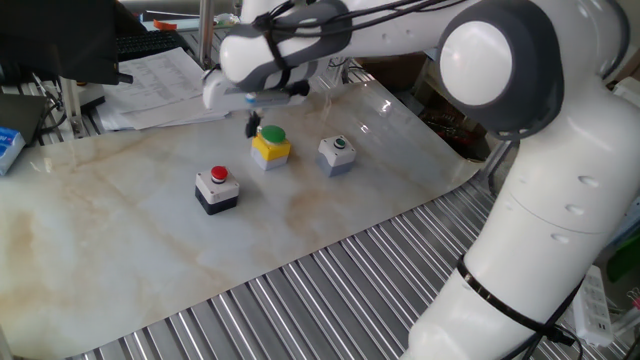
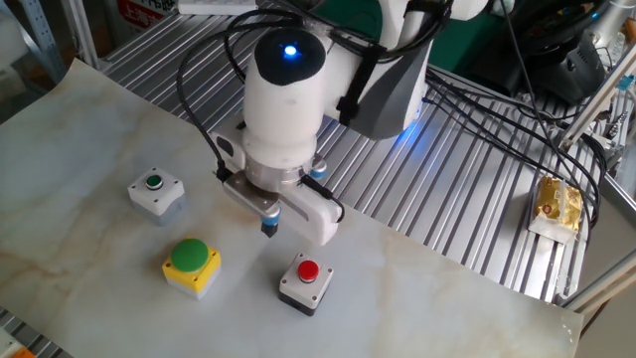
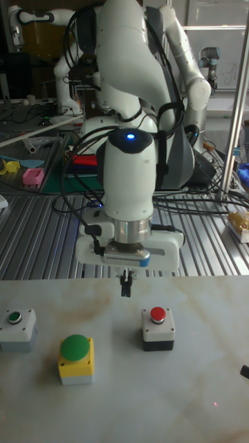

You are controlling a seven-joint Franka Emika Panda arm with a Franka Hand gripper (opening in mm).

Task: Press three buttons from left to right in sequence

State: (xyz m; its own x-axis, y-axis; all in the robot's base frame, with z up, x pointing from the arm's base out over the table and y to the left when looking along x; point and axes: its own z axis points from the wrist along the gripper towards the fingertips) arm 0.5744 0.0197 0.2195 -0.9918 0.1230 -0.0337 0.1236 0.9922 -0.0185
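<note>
The white Franka arm [image 2: 288, 119] reaches over the marble tabletop [image 2: 89, 179], its gripper [image 3: 125, 285] held in the air pointing down; the fingertips show no visible gap and appear pressed together. Taking the green button on its yellow box [image 3: 75, 358] as landmark: in the tall fixed view the gripper hangs above and to the right of it, clear of every box. The red button on its white-topped black box [image 3: 158, 328] stands to the landmark's right, and the small dark-green button on its grey box [image 3: 16, 327] to its left, all three resting apart on the tabletop.
</note>
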